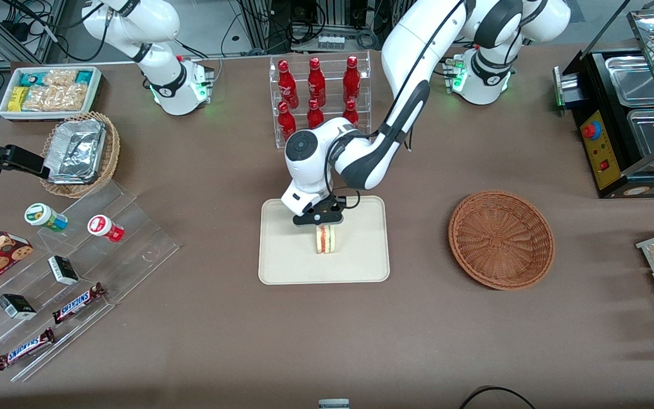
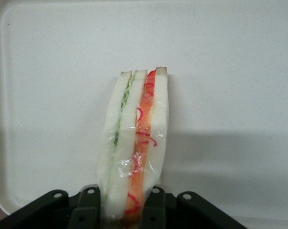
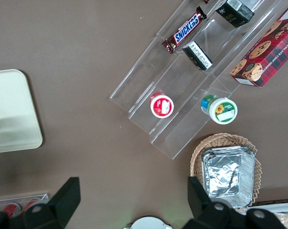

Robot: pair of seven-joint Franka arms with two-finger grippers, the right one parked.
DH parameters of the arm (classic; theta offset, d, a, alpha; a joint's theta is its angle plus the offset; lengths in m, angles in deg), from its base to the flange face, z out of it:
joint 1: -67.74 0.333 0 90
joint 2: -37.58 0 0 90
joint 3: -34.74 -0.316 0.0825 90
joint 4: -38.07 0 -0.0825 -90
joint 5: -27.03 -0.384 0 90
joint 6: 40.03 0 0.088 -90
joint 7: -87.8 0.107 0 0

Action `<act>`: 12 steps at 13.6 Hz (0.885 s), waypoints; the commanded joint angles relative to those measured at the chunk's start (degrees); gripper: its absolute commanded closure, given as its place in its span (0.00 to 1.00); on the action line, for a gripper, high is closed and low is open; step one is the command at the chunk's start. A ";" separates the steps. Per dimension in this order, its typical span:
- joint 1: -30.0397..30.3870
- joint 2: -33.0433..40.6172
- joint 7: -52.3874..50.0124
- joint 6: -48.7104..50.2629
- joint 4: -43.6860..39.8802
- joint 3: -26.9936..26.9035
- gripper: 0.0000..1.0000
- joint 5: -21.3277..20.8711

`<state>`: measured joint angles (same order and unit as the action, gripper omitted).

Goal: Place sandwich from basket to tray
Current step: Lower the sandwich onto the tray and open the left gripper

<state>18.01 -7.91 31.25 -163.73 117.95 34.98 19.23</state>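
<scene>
The claw (image 1: 323,222) grips the sandwich (image 1: 326,240) over the tray (image 1: 361,267), long axis running toward the front camera.

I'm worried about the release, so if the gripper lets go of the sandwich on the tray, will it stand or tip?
The sandwich stands on a narrow edge over the tray, so it probably tips flat. Held in the gripper, its bread looks soft and its film wrap possibly slippery.

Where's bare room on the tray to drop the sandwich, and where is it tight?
The gripper holds the sandwich over the middle of the tray, fingers shut on it. The tray is bare all round the sandwich, out to the rim on every side. The basket is empty. It is tight between the tray and the bottle rack, where the arm reaches in.
</scene>
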 commanded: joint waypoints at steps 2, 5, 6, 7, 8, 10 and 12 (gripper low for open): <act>-0.98 -1.63 -1.19 -0.84 -2.00 -0.86 0.57 -0.81; -0.90 -1.72 -0.93 -0.84 -2.00 -0.94 0.01 -0.90; -0.72 -1.45 -0.93 -0.84 -2.00 -0.94 0.01 -0.90; -0.55 -0.84 -0.93 -0.84 -2.09 -0.94 0.01 -0.81; -0.37 0.29 -0.93 -0.58 -2.09 -1.03 0.01 -0.81; 0.50 3.72 -1.28 0.38 -1.66 -1.03 0.01 -0.46; 2.17 8.46 -1.28 5.28 -1.56 -1.03 0.01 -0.02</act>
<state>18.89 -5.04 30.73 -162.81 115.15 34.05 19.23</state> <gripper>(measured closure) 0.009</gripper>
